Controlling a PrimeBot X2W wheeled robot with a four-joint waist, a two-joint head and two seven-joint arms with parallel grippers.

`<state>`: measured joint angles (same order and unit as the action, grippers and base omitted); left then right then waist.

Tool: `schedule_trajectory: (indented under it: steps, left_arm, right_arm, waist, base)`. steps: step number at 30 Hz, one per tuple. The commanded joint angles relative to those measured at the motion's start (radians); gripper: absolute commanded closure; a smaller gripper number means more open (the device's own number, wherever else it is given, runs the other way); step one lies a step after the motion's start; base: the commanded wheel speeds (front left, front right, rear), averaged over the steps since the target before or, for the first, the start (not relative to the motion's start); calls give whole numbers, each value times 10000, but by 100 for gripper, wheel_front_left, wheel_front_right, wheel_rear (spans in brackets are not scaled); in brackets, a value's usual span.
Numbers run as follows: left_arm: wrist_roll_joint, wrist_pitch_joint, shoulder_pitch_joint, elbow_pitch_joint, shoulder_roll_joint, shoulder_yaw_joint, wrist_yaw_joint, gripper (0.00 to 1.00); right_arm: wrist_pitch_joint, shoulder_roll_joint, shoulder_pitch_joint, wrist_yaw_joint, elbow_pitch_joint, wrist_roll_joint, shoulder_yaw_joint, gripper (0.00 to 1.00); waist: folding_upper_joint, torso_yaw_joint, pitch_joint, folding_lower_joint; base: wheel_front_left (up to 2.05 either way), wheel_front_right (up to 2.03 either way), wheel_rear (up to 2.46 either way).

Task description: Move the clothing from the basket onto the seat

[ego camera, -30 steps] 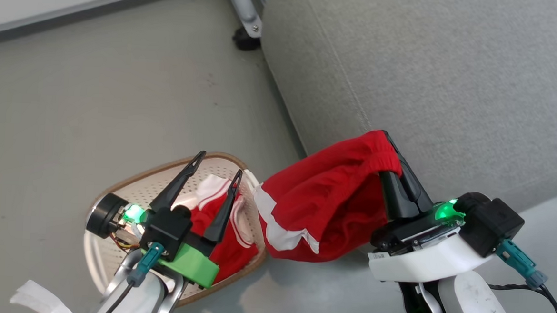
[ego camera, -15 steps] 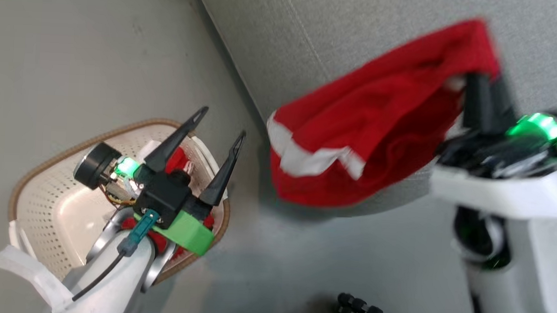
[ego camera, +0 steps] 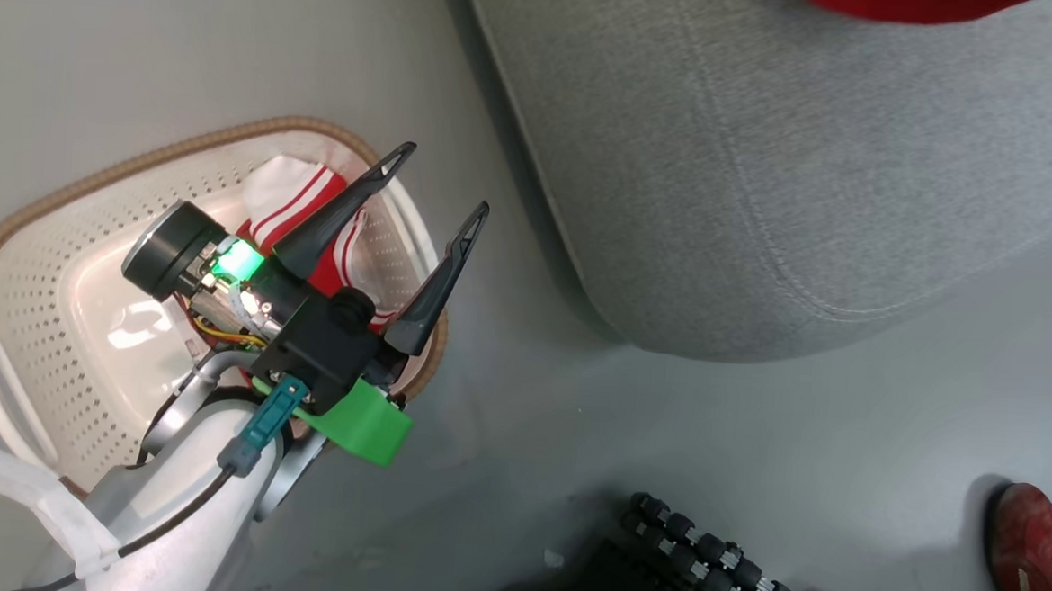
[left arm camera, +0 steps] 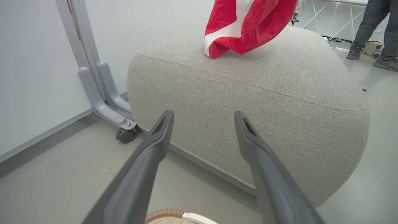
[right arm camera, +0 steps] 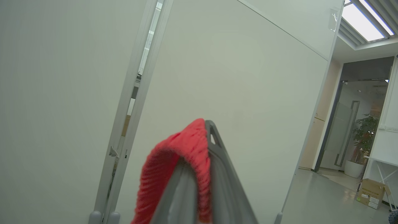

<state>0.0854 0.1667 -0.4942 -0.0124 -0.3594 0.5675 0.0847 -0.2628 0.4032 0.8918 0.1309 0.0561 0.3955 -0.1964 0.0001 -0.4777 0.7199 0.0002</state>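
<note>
One red garment [left arm camera: 245, 26] with a white band hangs over the top of the grey seat [ego camera: 766, 182], its lower end touching the cushion; its edge shows as a red patch [ego camera: 901, 2] at the head view's top. My right gripper [right arm camera: 203, 146] is shut on that garment's ribbed red waistband [right arm camera: 174, 168]. A second red garment [ego camera: 301, 207] with white stripes lies in the cream basket [ego camera: 55, 343] on the floor. My left gripper [ego camera: 442, 178] hovers open over the basket's right end, nothing between its fingers; in its wrist view it [left arm camera: 203, 116] points at the seat [left arm camera: 248, 102].
A grey wheeled stand leg [left arm camera: 102, 102] stands left of the seat by the white wall. A person's legs [left arm camera: 373, 28] are behind the seat, and a red shoe [ego camera: 1030, 556] is at the lower right. A black ribbed part [ego camera: 710, 557] lies on the floor.
The head camera has swung, shifting the whole picture. My right gripper has lifted the red garment up over the seat and out of the head view. The left gripper stays open over the basket.
</note>
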Motion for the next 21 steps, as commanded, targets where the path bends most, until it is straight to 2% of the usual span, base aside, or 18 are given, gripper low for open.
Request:
schedule_trajectory:
  steps: [1, 5, 13, 14, 15, 16, 17, 21]
  left_arm:
    - [-119, -23, -172, -117, -77, 0, -47, 0]
    - [93, -63, -16, -217, -64, 8, -61, 0]
    - [214, -122, 159, -132, -66, 242, -26, 0]
    - [230, -111, 183, -107, -73, 250, -36, 0]
    - [261, -94, 217, -77, -86, 251, -60, 0]
    - [272, -74, 259, -38, -92, 254, -77, 0]
    - [296, -42, 299, 8, -81, 260, -82, 0]
    - [400, 142, 366, 212, 110, 359, -124, 0]
  right_arm:
    - [-30, -43, 19, -3, -262, 37, -178, 100]
    - [-30, -431, -805, -3, -1273, 173, -627, 100]
    - [-32, -1474, -2136, -3, -3800, 371, -855, 100]
    - [-30, -1545, -2234, -3, -3981, 430, -850, 95]
    - [-32, -1635, -2363, -3, -4179, 530, -829, 66]
    - [-30, -1697, -2441, -3, -4318, 632, -799, 49]
    - [-32, -1742, -2535, -3, -4355, 685, -806, 0]
    - [-30, -1886, -3179, -3, -4168, 542, -896, 0]
  waist:
    - [-1, 503, 549, -2]
    - [-1, 533, 655, -2]
    - [-1, 332, 438, -2]
    - [-1, 310, 387, -2]
    - [-1, 276, 322, -2]
    - [-1, 250, 257, -2]
    - [-1, 230, 179, -2]
    - [-1, 247, -241, -2]
  base:
    - [0, 0, 0]
    - [0, 0, 0]
    - [0, 0, 0]
    - [0, 0, 0]
    - [0, 0, 0]
    - [0, 0, 0]
    - [0, 0, 0]
    - [0, 0, 0]
